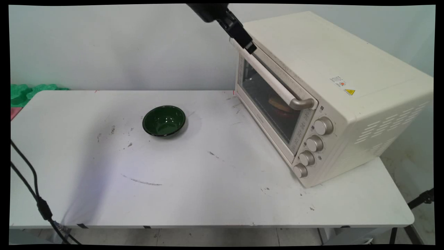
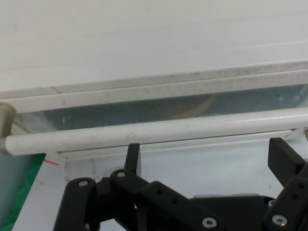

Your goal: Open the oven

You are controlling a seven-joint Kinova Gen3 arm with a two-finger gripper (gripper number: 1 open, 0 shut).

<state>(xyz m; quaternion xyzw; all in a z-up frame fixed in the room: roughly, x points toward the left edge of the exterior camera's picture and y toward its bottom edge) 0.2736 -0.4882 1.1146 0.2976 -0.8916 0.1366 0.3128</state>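
A cream toaster oven [image 1: 333, 69] stands on the right half of the white table [image 1: 194, 194], its glass door shut. Behind the glass lies a brownish item [image 1: 277, 102] on a dark dish. My black gripper [image 1: 249, 47] comes down from the top edge and is at the far end of the door's white bar handle [image 1: 274, 81]. In the hand view the gripper [image 2: 207, 149] is open, its two fingers [image 2: 132, 154] just short of the handle [image 2: 154, 130], one to each side, with nothing held. A dark green bowl [image 1: 163, 120], empty, sits at mid-table.
Several round knobs [image 1: 315, 143] run down the oven's front right side. Green foam pieces [image 1: 24, 92] lie past the table's far left corner. Black cables [image 1: 34, 187] hang over the near left edge. A black stand leg [image 1: 421, 198] is on the floor at right.
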